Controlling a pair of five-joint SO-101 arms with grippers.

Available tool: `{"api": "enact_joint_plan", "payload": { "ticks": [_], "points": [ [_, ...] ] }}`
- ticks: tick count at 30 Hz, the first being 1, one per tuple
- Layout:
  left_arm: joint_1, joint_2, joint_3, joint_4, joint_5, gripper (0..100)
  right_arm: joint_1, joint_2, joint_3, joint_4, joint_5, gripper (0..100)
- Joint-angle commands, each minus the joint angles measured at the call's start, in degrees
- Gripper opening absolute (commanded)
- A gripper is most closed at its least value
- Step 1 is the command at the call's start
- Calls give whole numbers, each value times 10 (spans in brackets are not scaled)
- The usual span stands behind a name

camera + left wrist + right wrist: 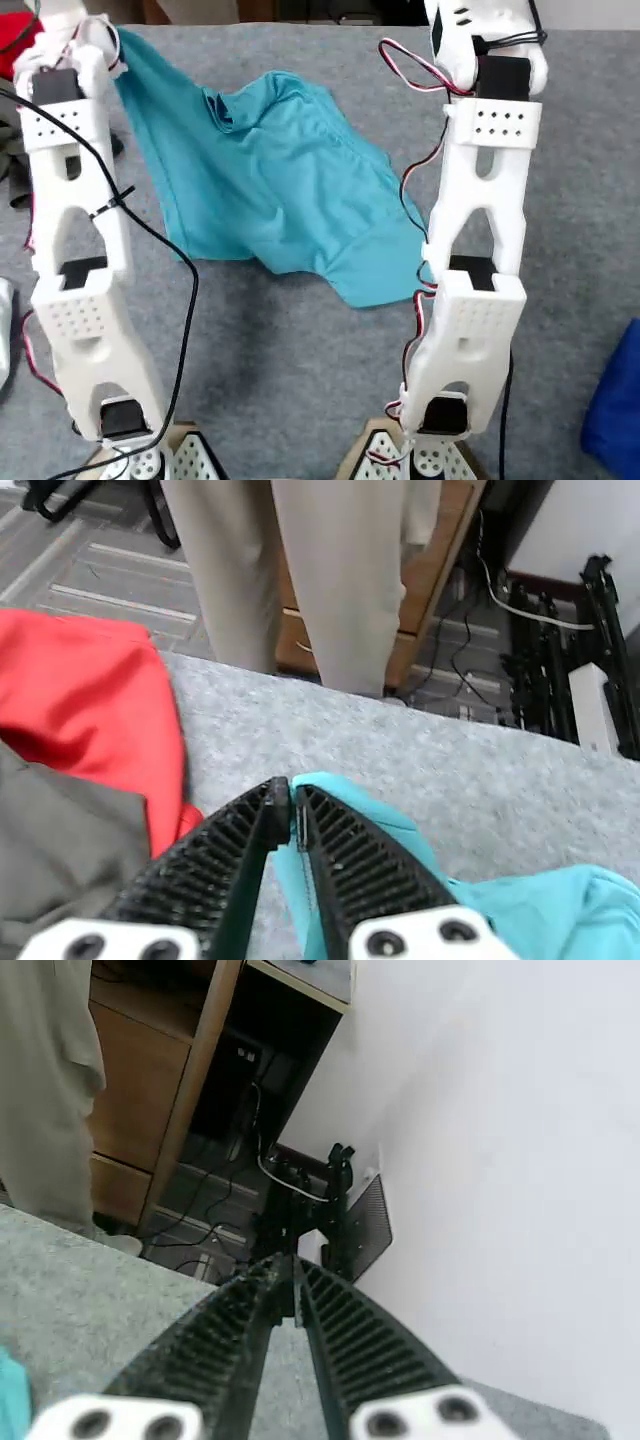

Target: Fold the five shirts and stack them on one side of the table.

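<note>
Worktop (300, 340) of grey felt carried the teal shirt (280, 190), spread crumpled between my two arms. A red shirt (90, 700) lay at the worktop's far left edge. My left pincer (292, 805) was clamped on the teal shirt's corner; my right pincer (295, 1285) was closed on nothing.

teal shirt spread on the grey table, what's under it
The grey felt table shows around the crumpled teal shirt; anything beneath its folds is covered and cannot be seen. One corner is pinched in the left gripper.
</note>
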Motion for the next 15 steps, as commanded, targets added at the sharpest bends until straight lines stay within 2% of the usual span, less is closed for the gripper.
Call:
{"api": "enact_joint_plan", "payload": {
  "ticks": [1, 10, 15],
  "points": [
    [13, 29, -117, 71, 1, 20, -15, 5, 6, 47, -20, 5],
    [6, 109, -193, 243, 1, 20, -119, 123, 31, 205, -145, 10],
    [0, 123, -187, 345, 1, 20, -170, 208, 30, 231, -156, 8]
  ]
}}
